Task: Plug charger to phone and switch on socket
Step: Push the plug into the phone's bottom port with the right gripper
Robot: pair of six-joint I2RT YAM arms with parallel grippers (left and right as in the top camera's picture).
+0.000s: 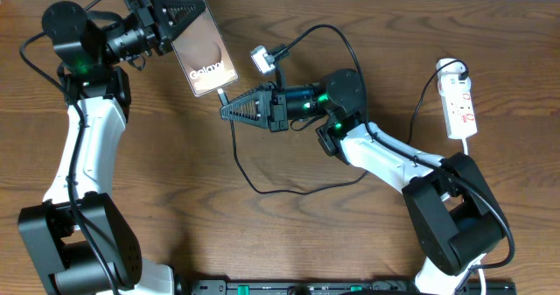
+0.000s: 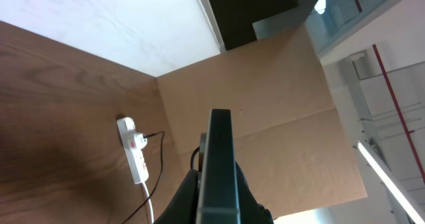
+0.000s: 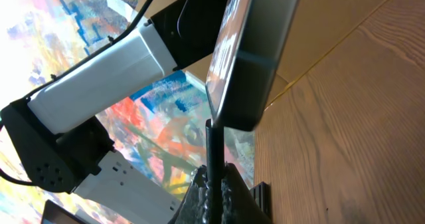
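My left gripper (image 1: 172, 22) is shut on the phone (image 1: 200, 41), holding it tilted above the table's far left; the screen shows "Galaxy" lettering. In the left wrist view the phone (image 2: 219, 164) is seen edge-on between the jaws (image 2: 219, 211). My right gripper (image 1: 229, 108) is shut on the charger's plug end (image 1: 222, 96), whose tip meets the phone's bottom edge. In the right wrist view the black plug (image 3: 212, 151) rises from the jaws (image 3: 214, 187) to the phone (image 3: 242, 58). The black cable (image 1: 262, 186) loops over the table. The white socket (image 1: 460, 107) lies at the far right.
A small white camera is mounted on the right gripper. The socket with its white cord also shows in the left wrist view (image 2: 136, 159). Cardboard (image 2: 265, 98) stands beyond the table edge.
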